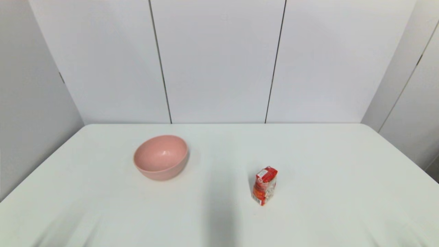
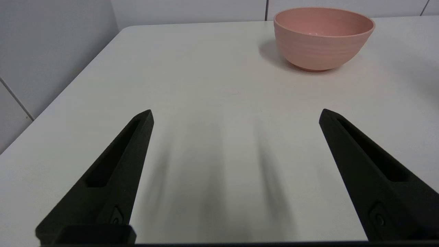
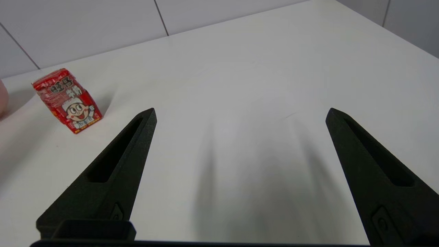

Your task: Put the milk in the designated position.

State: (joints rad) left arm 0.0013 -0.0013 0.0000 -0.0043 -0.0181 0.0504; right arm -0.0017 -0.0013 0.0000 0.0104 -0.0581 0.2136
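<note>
Red milk carton [image 3: 67, 100] stands upright ahead of your right gripper [image 3: 240, 113], off beside one spread finger, untouched; both pincers are released, and the left gripper [image 2: 235, 115] idles facing the pink bowl [image 2: 322, 37], so you must still reach

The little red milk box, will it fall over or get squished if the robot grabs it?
The milk stands upright, taller than its base is wide, so a sideways nudge would probably tip it. Its wrinkled sides in the right wrist view suggest a soft carton that may dent under a hard squeeze. Being small, it is likely light.
</note>
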